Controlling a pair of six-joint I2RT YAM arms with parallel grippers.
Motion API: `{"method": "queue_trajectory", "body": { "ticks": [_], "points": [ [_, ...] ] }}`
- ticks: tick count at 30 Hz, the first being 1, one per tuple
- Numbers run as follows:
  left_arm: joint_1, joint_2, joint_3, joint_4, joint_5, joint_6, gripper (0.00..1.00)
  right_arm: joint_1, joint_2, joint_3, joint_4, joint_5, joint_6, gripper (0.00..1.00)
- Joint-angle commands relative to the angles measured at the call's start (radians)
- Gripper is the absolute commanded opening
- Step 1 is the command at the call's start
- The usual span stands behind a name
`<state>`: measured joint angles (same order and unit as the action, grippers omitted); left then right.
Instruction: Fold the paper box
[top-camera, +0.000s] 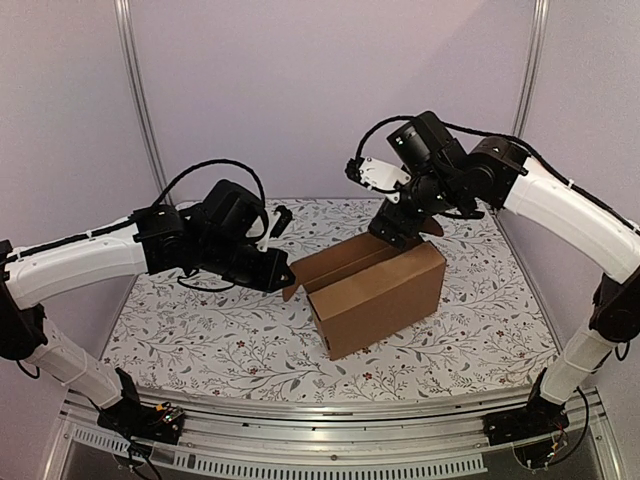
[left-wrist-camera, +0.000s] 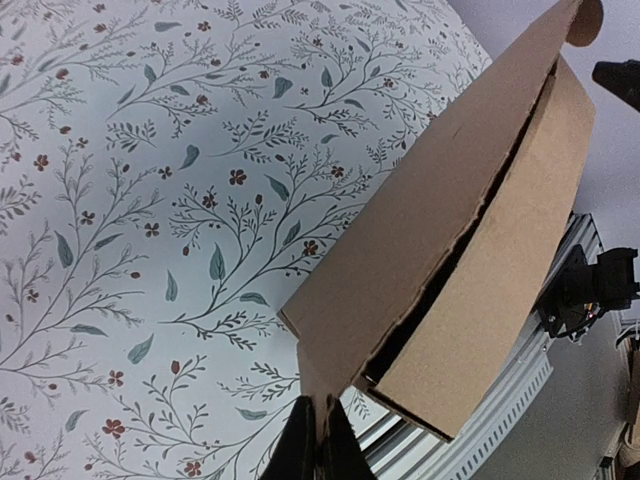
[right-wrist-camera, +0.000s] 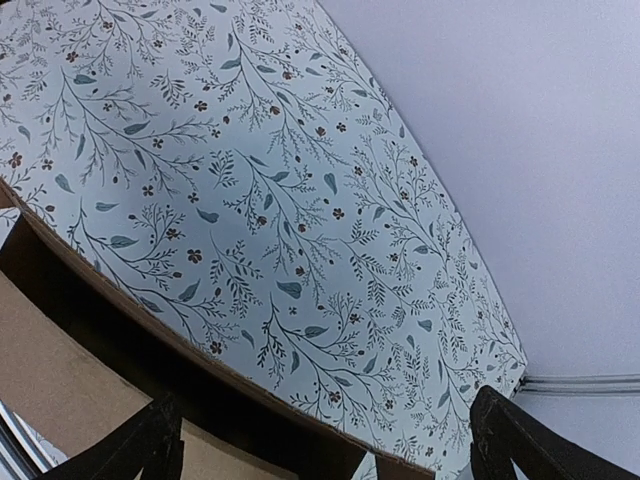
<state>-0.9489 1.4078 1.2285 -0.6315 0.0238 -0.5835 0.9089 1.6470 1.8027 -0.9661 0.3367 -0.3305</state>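
1. paper box (top-camera: 375, 290) sits mid-frame, far edge hidden behind right gripper (top-camera: 400, 232).
2. left gripper (left-wrist-camera: 320, 445) clamped on its left-end flap (left-wrist-camera: 315, 385), bottom of wrist view.
3. right one spread wide, contact unclear.

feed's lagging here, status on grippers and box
Left gripper shut on paper box flap. Right gripper open above box's far edge. No obstacles seen.

The paper box (top-camera: 375, 290) is plain brown. The table cover (top-camera: 200, 340) beneath it is white, printed with grey-green leafy sprigs and dark-red flowers. Behind the box, the wall (top-camera: 330, 90) is pale lilac.
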Motion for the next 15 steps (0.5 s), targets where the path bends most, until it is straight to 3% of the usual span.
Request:
{"method": "queue_trajectory", "body": {
  "ticks": [1,15],
  "points": [
    [-0.017,0.026,0.02,-0.011,0.017,0.01,0.04,-0.014,-0.075,-0.033,0.04,0.061,0.055,0.99],
    [-0.018,0.08,0.06,-0.004,0.036,0.017,0.04,-0.02,-0.319,-0.378,0.151,0.043,0.299,0.99]
  ]
}}
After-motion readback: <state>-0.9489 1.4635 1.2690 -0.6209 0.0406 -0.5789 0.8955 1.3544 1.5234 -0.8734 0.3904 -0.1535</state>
